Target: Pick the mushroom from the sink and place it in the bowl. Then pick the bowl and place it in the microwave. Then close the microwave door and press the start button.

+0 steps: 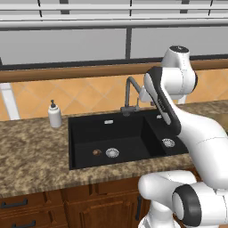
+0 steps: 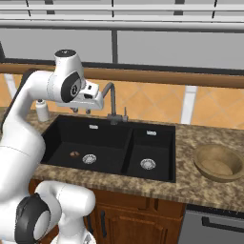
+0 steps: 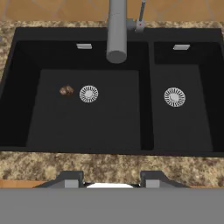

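**Mushroom still in left basin, gripper high above sink**

Taking the black rectangular double-basin sink point(image 2: 109, 145) as landmark and going left to right. Off its left rim, on the speckled granite counter point(image 1: 31, 151): 1 small white soap dispenser point(image 1: 54, 115). In the left basin, on the floor: the tiny brown rounded mushroom point(image 3: 66, 90), just beside and left of that basin's round metal drain ring point(image 3: 89, 93), apart from it. Behind the divider, rising over the basins: the dark grey bent faucet point(image 2: 112, 101). In the right basin: a 2nd drain ring point(image 3: 174, 96), nothing else. Off the right rim, well apart on the counter: the wide round light-brown wooden bowl point(image 2: 219, 163), upright and holding nothing.

Hanging above the left basin near the faucet: the white two-finger gripper point(image 2: 81, 110), fingers parted, holding nothing.

Risks, as judgement: faucet spout close to the descent path, so a clipped hand on the way down; mushroom small and round, so likely to roll or squirt aside under an off-centre pinch; drain ring adjacent, easy to mistake or snag with 1 fingertip; basin wall limiting approach from the left.
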